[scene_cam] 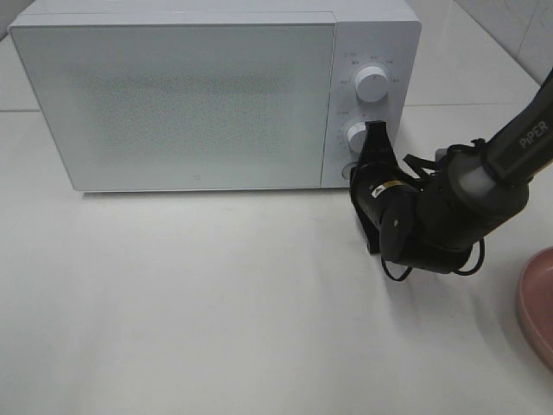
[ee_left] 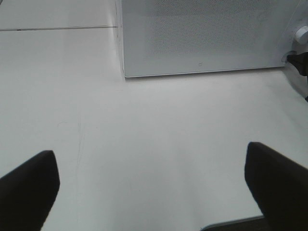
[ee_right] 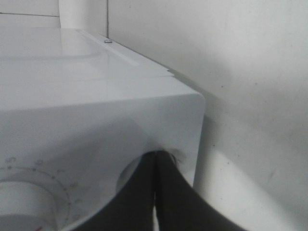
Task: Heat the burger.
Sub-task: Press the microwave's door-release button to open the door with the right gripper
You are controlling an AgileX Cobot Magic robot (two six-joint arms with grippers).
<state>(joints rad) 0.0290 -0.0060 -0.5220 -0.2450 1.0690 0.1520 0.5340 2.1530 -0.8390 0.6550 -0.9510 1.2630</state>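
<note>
Burger: not in view; probably inside microwave (scene_cam: 199, 95), door closed, cannot confirm. Judged light, soft, layers prone to slide; take hold low across bun sides, gently. Right hand (scene_cam: 376, 131) clenched, empty, tip at control panel beside lower knob (scene_cam: 356, 136). Left hand (ee_left: 153, 185) spread wide, empty, above desk (scene_cam: 216, 303). Pink plate (scene_cam: 537, 303) mostly cut off.

High camera looks down on the microwave (scene_cam: 173, 95); both wrist cameras face it, right closest

White table (scene_cam: 216, 303), pale wall (ee_right: 240, 57) behind
</note>
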